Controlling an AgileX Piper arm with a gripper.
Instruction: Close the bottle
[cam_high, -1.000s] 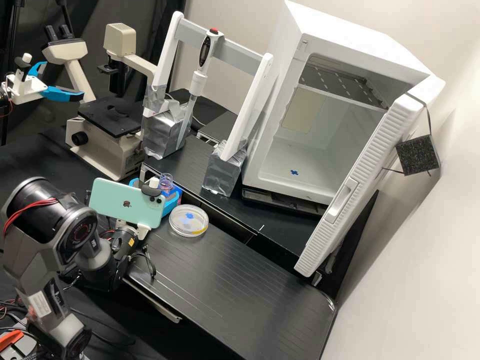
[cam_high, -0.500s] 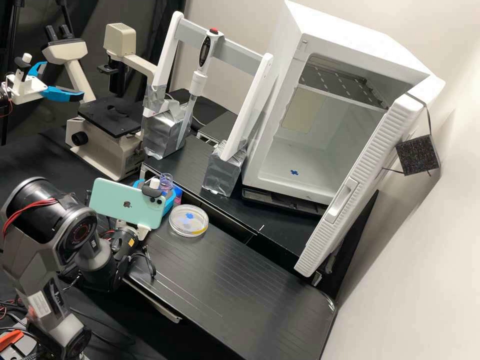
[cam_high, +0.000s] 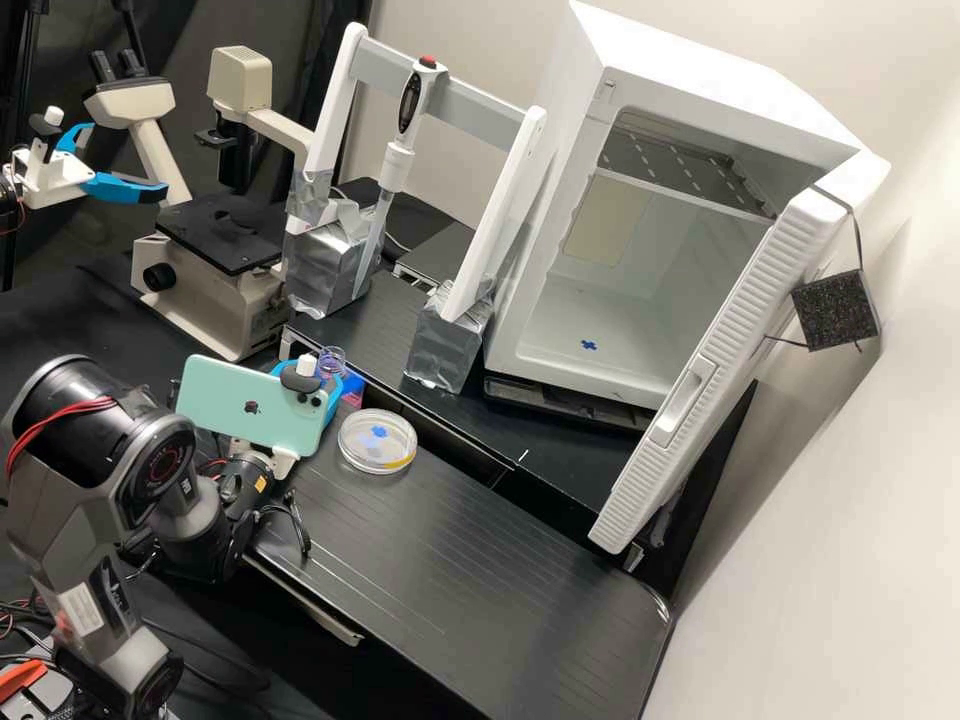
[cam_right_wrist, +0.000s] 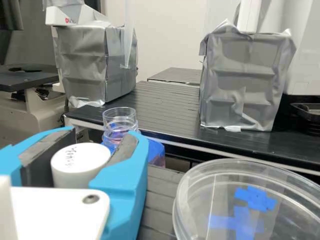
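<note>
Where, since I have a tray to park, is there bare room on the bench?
The grooved front platform has a broad bare patch between the clear dish and its rounded end near the white door. It's crowded where the dish, bottle and pincer bunch together.

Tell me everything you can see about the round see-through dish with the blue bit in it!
The round, shallow, clear dish looks like plastic and has low, shiny sides. It shows a bright blue patch, a fainter blue one beside it, and a yellow strip at its edge. It lies flat on the black grooved board, near the board's edge. Nothing else seems to touch it.
</note>
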